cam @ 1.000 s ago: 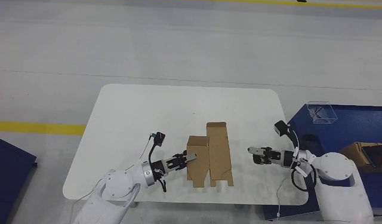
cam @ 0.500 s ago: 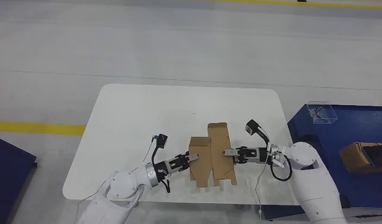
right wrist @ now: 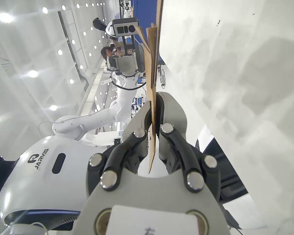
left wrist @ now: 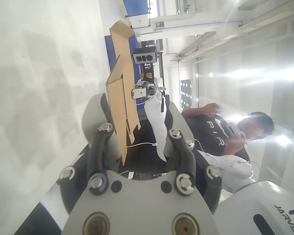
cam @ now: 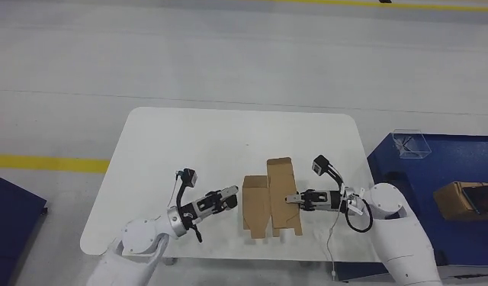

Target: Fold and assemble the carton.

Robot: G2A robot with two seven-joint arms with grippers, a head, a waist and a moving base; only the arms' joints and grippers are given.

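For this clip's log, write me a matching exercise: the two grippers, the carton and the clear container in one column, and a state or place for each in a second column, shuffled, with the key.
Column one
1. left gripper
2. right gripper
3. carton
4. clear container

Column two
A. on the blue surface beside the table
B. open, fingers spread
C. shut on a cardboard edge
D. brown, flat, lying on the white table

Pairs: 1-B, 2-C, 3-D, 4-A
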